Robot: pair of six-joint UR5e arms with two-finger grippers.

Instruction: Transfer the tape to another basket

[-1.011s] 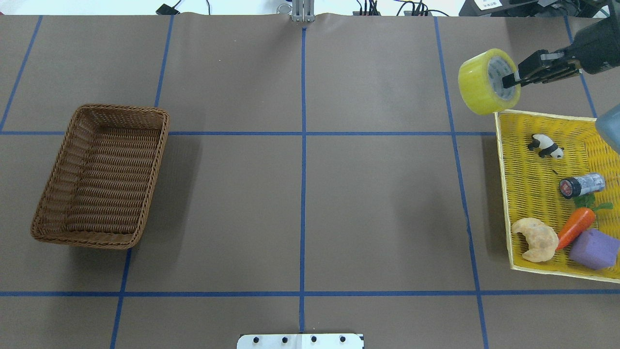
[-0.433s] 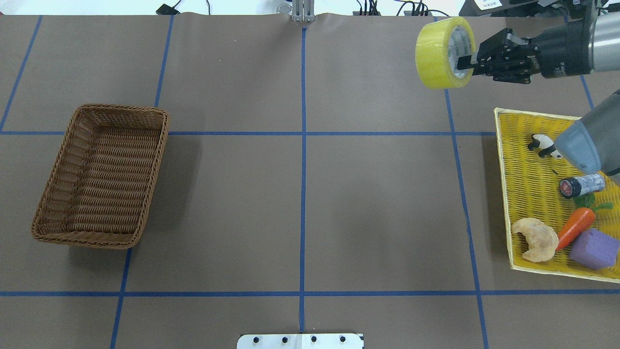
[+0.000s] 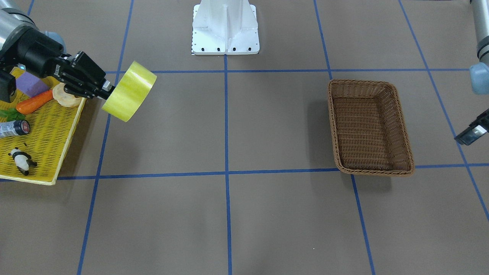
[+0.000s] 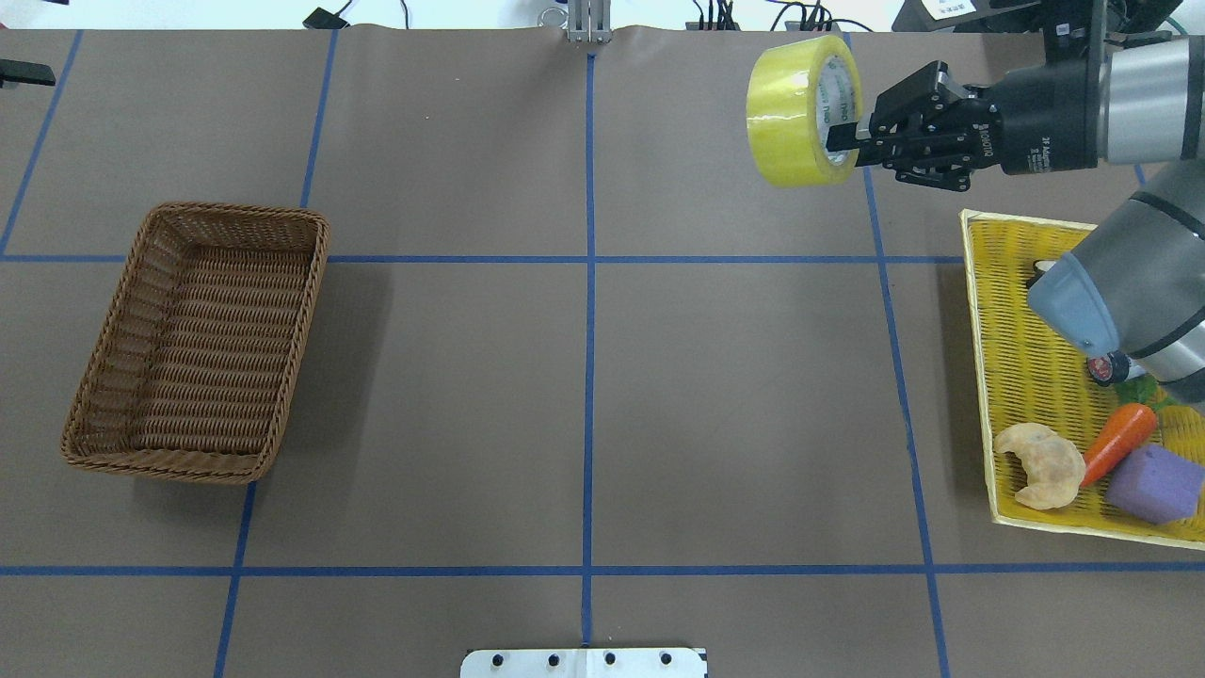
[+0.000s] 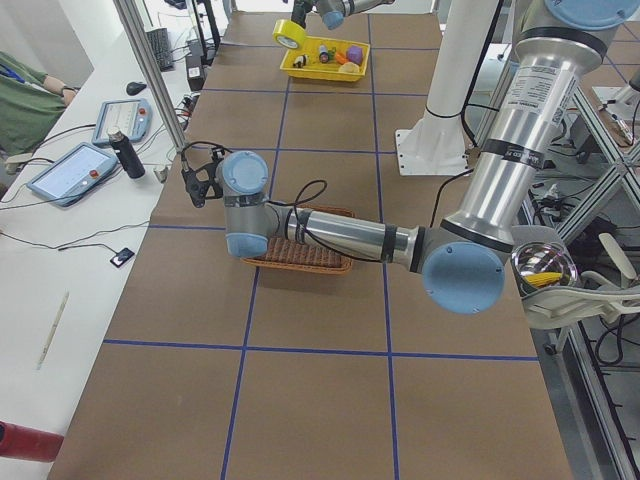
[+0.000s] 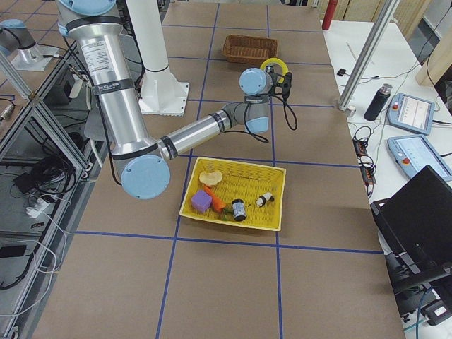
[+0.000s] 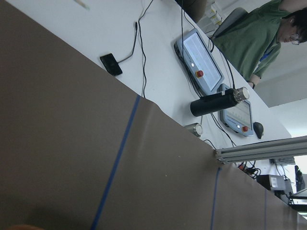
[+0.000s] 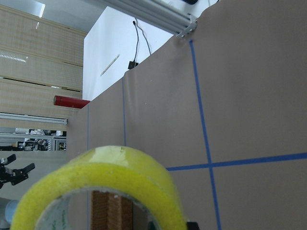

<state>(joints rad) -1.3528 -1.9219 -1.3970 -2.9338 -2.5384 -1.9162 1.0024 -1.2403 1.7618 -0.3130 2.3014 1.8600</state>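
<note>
In the overhead view the tape (image 4: 800,108) hangs in the air at upper right, close to the far edge of the surface (image 4: 734,395). The right claw (image 4: 849,139) is closed on the roll's wall. A wide stretch of brown surface lies between the tape and the basket (image 4: 94,367) at middle left. The yellow tray (image 4: 979,377) sits at the right edge. The left claw (image 3: 471,131) shows only partly, but it is open. Since a moment ago the tape has shifted leftward, farther from the tray.

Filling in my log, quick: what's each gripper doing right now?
Left gripper: open, holding nothing.
Right gripper: closed, holding the tape.
</note>
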